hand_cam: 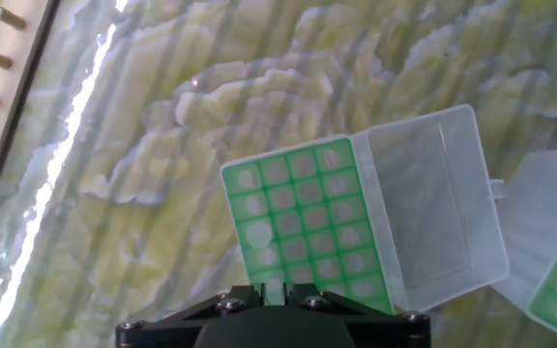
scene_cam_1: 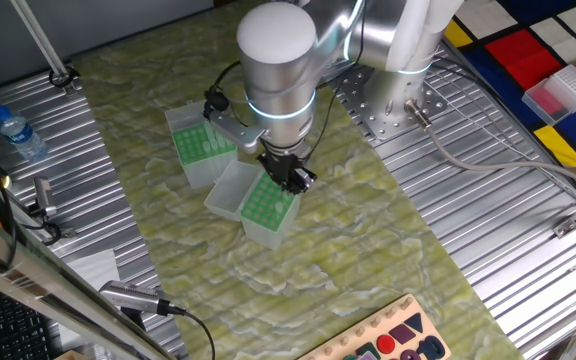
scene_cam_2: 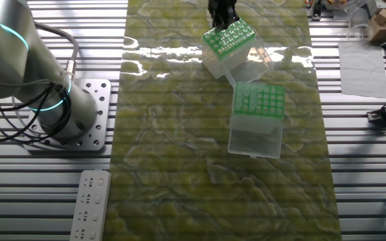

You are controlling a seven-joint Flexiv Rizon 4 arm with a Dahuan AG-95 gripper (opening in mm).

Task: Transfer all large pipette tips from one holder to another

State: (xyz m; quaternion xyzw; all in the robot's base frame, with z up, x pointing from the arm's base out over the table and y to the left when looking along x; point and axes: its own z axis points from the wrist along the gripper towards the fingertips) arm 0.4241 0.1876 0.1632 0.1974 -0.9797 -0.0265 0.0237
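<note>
A green rack, nearly empty of pipette tips (hand_cam: 296, 224), sits inside a clear box with its lid (hand_cam: 440, 207) hinged open, on a yellow-green marbled worktop (scene_cam_1: 368, 260). The gripper (hand_cam: 273, 293) hangs directly over the box's edge, jaws narrow around one pale tip. A second open box (scene_cam_2: 259, 107) of tips stands just beside the first.
</note>
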